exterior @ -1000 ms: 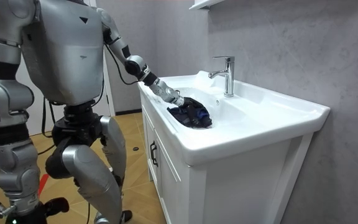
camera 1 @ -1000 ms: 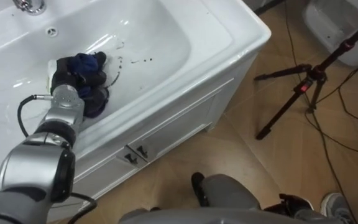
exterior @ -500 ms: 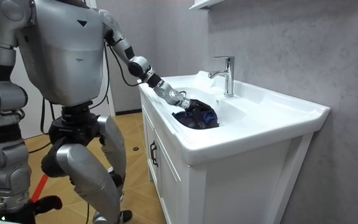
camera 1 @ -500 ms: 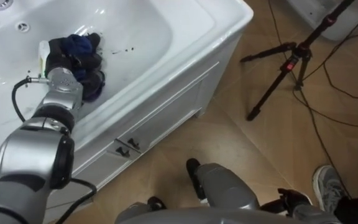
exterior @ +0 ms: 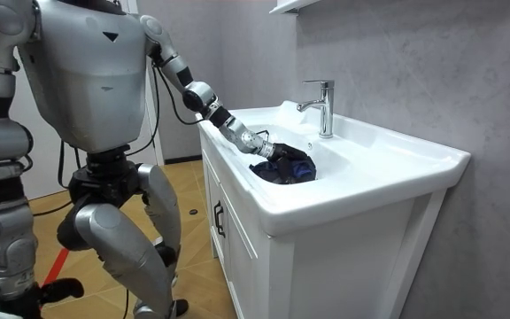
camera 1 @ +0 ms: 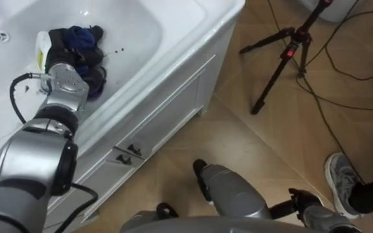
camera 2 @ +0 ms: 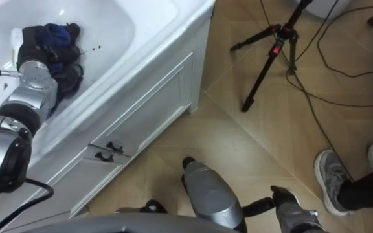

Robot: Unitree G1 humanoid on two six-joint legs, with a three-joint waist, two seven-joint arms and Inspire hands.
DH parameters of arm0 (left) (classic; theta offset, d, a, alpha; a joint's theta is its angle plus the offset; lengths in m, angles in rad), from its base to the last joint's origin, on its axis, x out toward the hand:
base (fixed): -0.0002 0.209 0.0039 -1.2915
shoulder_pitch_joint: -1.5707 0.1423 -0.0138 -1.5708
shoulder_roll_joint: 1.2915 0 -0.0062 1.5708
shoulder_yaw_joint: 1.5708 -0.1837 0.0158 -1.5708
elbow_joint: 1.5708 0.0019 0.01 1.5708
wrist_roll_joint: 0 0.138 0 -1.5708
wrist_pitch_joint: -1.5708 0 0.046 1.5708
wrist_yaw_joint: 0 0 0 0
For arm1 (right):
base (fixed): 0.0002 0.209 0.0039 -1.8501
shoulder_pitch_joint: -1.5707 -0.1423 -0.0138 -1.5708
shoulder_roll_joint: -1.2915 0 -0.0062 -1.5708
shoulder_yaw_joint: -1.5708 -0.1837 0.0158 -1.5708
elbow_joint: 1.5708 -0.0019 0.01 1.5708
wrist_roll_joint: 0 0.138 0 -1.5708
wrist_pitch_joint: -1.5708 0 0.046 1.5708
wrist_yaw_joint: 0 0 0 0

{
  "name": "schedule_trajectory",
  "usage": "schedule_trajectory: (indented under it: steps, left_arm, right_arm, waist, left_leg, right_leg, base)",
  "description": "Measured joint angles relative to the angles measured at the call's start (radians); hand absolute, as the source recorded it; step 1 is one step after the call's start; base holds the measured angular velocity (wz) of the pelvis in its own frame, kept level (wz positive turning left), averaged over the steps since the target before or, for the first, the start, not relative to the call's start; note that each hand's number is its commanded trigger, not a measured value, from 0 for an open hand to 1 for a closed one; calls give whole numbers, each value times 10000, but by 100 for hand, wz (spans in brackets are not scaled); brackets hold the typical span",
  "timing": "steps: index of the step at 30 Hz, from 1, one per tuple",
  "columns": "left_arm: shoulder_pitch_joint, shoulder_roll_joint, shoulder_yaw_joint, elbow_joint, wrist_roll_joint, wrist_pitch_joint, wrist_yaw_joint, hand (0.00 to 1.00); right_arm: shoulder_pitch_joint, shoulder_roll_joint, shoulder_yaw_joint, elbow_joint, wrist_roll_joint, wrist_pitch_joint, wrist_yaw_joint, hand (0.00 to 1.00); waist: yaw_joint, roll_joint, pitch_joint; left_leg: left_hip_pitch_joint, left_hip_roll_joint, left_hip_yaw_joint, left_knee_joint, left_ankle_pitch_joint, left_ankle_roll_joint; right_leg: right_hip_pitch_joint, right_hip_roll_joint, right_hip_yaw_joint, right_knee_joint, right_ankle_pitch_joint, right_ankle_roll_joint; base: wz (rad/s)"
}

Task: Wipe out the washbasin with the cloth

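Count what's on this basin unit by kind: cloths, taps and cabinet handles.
Cloth: 1
Tap: 1
Handles: 2
Total: 4

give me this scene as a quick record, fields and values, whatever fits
robot: stands at the front of the white ceramic basin, left arm reaching in
left hand: on the dark blue cloth inside the basin bowl
right hand: low at the robot's side, idle
tap: chrome tap at the basin's back edge
marks: small dark specks on the bowl beside the cloth
below: white cabinet with two dark handles
floor: black tripod; a person's grey shoe
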Motion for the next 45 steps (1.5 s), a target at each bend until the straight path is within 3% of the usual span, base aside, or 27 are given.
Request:
schedule_trajectory:
  steps: [12, 21, 45]
  left_arm:
    - [-101, -38, -20, 2, 0, 20, 34, 100]
    - [-247, -158, -40, -217, 0, 10, 9, 100]
    - [-269, -253, -446, -988, 397, -62, 42, 100]
  right_arm:
    - [-1, 24, 0, -70, -141, 193, 24, 0]
    - [0, 23, 6, -397, -217, 179, 32, 0]
    - [-35, 18, 349, -411, -90, 166, -17, 0]
  waist:
    - [-220, -44, -13]
    - [-273, -171, -35]
    - [-287, -107, -71]
  left_leg:
    - [-88, -3, 233, 237, -145, 176]
    - [-233, 53, 204, 512, -303, 268]
    - [-715, -52, 65, 843, -444, 578]
  right_leg:
    - [-71, -39, 267, -21, 125, 216]
    - [-92, -54, 231, -25, 130, 293]
    - [-444, -385, -175, 156, 163, 475]
  base:
    - [-5]
    - [1]
    - [2]
